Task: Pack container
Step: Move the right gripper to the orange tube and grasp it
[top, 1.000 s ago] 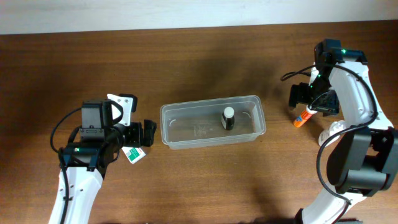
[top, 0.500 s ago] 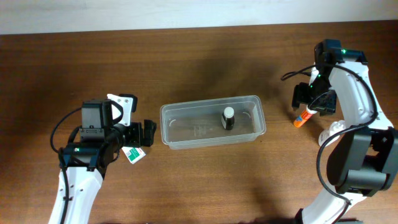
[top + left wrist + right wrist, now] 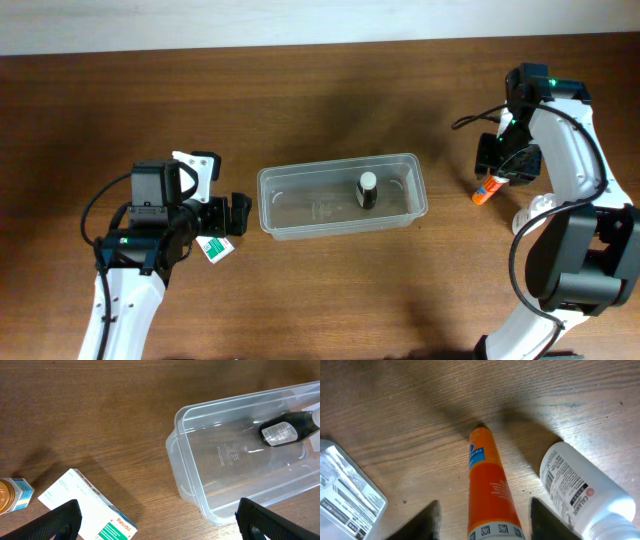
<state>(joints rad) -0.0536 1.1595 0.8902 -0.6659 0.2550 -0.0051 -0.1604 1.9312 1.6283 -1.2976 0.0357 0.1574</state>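
Note:
The clear plastic container (image 3: 310, 207) lies at the table's middle, with a small dark bottle with a white cap (image 3: 367, 190) inside near its right end. My left gripper (image 3: 237, 214) stands wide open just left of the container, which shows in the left wrist view too, container (image 3: 230, 455) and bottle (image 3: 287, 430). Nothing is between the left fingers (image 3: 55, 522). At the far right, my right gripper (image 3: 484, 520) straddles an orange tube (image 3: 487, 485) standing on the table. A gap still shows on each side between the tube and the fingers (image 3: 422, 522).
A white and green Panadol box (image 3: 85, 505) lies under the left gripper, with a small jar (image 3: 12, 495) to its left. Beside the orange tube (image 3: 485, 190) are a white bottle (image 3: 580, 485) and the end of the clear container.
The right gripper's jaws have closed in around the orange tube. The left arm and the container have not moved.

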